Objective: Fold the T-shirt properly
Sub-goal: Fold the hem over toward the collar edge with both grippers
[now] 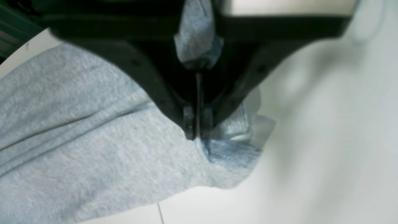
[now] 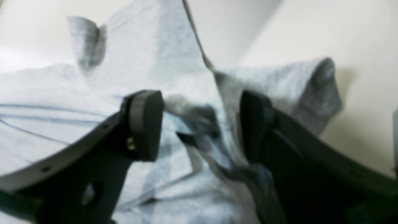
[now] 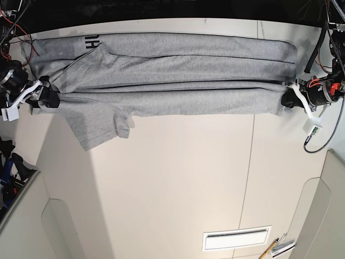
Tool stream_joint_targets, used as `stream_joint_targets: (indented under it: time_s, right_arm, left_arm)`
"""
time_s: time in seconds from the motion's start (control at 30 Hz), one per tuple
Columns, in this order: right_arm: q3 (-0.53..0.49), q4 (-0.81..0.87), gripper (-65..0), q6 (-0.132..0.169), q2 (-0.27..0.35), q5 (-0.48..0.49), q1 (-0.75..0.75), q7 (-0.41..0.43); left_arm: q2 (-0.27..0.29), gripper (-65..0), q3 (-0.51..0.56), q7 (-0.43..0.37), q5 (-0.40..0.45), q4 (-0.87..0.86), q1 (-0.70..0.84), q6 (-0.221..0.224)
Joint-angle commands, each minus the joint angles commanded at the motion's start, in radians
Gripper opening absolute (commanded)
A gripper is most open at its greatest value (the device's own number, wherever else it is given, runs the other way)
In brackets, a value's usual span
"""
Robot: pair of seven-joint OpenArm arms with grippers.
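Note:
The heather-grey T-shirt (image 3: 161, 75) lies folded lengthwise and stretched across the far part of the white table, one sleeve (image 3: 99, 127) hanging toward the front. A bit of black lettering (image 3: 91, 41) shows at its far left. My left gripper (image 3: 288, 99) is at the shirt's right end. In the left wrist view the left gripper (image 1: 197, 132) is shut on a pinched fold of the shirt (image 1: 77, 130). My right gripper (image 3: 46, 97) is at the shirt's left end. In the right wrist view the right gripper (image 2: 200, 124) is open, with bunched shirt cloth (image 2: 149, 56) between its pads.
The white table (image 3: 178, 183) has a seam running front to back and a slotted vent (image 3: 235, 238) near the front right. Pens (image 3: 279, 248) lie at the front right edge. Cables (image 3: 11, 32) and hardware crowd both far corners.

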Motion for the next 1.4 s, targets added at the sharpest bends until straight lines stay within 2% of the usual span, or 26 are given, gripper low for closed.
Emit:
stream_joint_targets:
  time_s: [0.13,0.23,0.3,0.43,0.67,0.73,0.77,0.87,1.0,1.07,1.17,1.3,1.4]
  right_arm:
    - [0.066,0.011,-26.4,0.0,-0.039,0.005,0.082,0.0]
    - [0.059,0.01,-26.4,-0.004,-0.079,-0.048,0.148,0.0]
    - [0.027,-0.003,-26.4,-0.018,-0.103,-0.109,0.177,0.015]
    - [-0.089,-0.088,-26.4,-0.034,-0.128,-0.256,0.204,0.108]
    - [-0.22,-0.246,-26.7,-0.035,-0.138,-0.27,0.221,0.176]
    - [-0.226,-0.246,-27.4,-0.022,-0.156,-0.273,0.219,0.176]
    - [-0.226,-0.246,-30.8,-0.02,-0.166,-0.273,0.219,0.176]
    - [-0.226,-0.246,-48.1,-0.017,-0.186,-0.272,0.22,0.175]
    - [-0.226,-0.23,-64.6,-0.017,-0.193,-0.269,0.221,0.176]
    - [-0.226,-0.203,-65.0,-0.017,-0.193,-0.27,0.22,0.166]
    - [-0.215,-0.126,-65.0,-0.017,-0.193,-0.257,0.217,0.101]
    - [-0.159,0.027,-65.0,-0.017,-0.185,-0.168,0.192,-0.061]
    - [-0.107,0.135,-65.0,-0.017,-0.164,-0.091,0.117,-0.087]
  left_arm:
    - [0.0,-65.0,0.0,-0.001,0.0,0.0,0.0,0.0]
    - [0.0,-65.0,0.0,-0.001,0.0,0.0,0.0,0.0]
    - [0.0,-65.0,0.0,0.0,-0.005,0.0,0.0,0.0]
    - [0.001,-65.0,0.0,-0.001,-0.011,0.0,0.0,0.0]
    - [0.001,-65.0,0.0,-0.001,-0.011,0.0,0.0,0.0]
    - [0.001,-65.0,0.0,-0.001,-0.012,0.0,0.0,0.0]
    - [0.003,-65.0,0.0,-0.001,-0.012,0.0,0.0,0.0]
    - [0.006,-65.0,0.0,-0.001,-0.012,0.0,0.0,0.0]
    - [0.006,-65.0,0.0,-0.001,-0.012,0.0,0.0,0.0]
    - [0.005,-65.0,0.0,-0.001,-0.02,0.0,0.0,0.0]
    - [-0.004,-65.0,-0.002,0.007,-0.04,0.008,0.0,0.0]
    - [-0.006,-65.0,-0.012,0.06,-0.074,0.044,0.003,0.0]
    - [-0.006,-65.0,-0.018,0.091,-0.101,0.093,0.041,0.0]
